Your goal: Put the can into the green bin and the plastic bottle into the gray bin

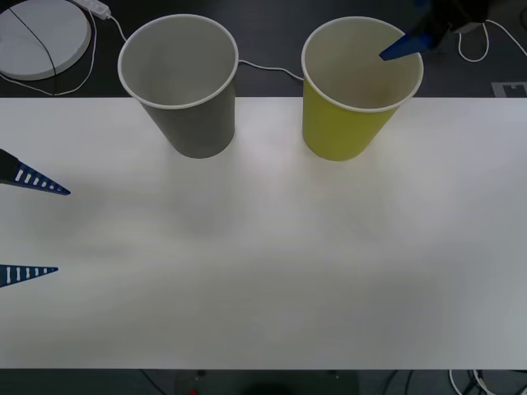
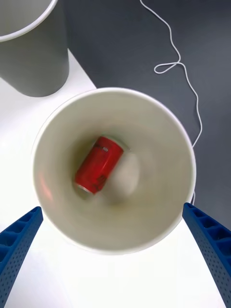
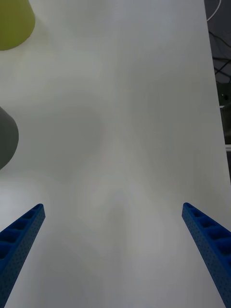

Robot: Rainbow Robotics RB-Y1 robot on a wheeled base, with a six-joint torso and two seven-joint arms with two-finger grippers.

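The white counter (image 1: 263, 271) carried the gray bin (image 1: 185, 82) and green bin (image 1: 350, 99) along its far edge. The can (image 2: 98, 164) lay tilted inside the green bin, under the right pincer (image 2: 113, 250), spread wide and empty. The left pincer (image 1: 33, 230) hung wide at the counter's left edge.

Two bins stand on one white desk (image 1: 263, 271): one gray bin (image 1: 183, 82) and one green bin (image 1: 356, 90). One red can (image 2: 98, 164) lies inside the green bin. Two end effectors show, the left (image 1: 31, 230) and the right (image 2: 115, 260), each with two blue fingers spread apart, and one white round disc (image 1: 41, 33) lies on the floor with two white cables
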